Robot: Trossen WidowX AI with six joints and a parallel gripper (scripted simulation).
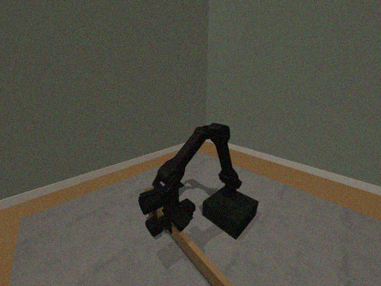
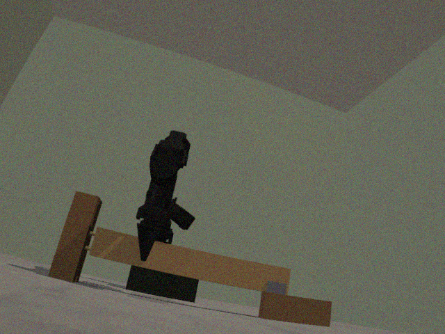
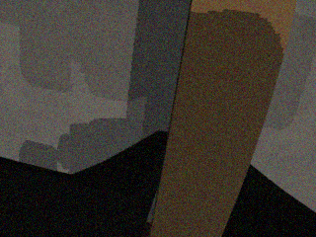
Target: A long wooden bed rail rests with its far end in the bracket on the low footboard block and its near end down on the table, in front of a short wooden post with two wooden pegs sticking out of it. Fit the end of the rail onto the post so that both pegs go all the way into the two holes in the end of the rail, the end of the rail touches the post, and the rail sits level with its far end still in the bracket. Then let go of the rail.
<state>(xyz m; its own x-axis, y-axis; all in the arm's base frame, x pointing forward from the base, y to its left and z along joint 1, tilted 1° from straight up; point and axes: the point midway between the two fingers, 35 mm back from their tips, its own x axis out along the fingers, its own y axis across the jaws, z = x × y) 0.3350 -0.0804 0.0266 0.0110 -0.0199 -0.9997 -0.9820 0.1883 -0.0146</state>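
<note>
Relative to the post (image 2: pixel 74 237), the rail (image 2: pixel 215 264) (image 1: pixel 198 257) (image 3: pixel 212 123) lies just short of it, long axis pointing at its pegs (image 2: pixel 87 248), which still show in the gap. The claw (image 2: pixel 144 251) (image 1: pixel 169 226) is closed to the rail's thickness, gripping it near the post-side end. The coming push likely runs postward along that axis; the far end sits by the bracket (image 2: pixel 276 287), away from the post.

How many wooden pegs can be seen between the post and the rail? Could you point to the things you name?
2. In the exterior view, the upper peg (image 2: pixel 92 233) and the lower peg (image 2: pixel 87 248) both stick out of the post (image 2: pixel 73 237) toward the rail's end (image 2: pixel 102 242). Others could be hidden.
</note>
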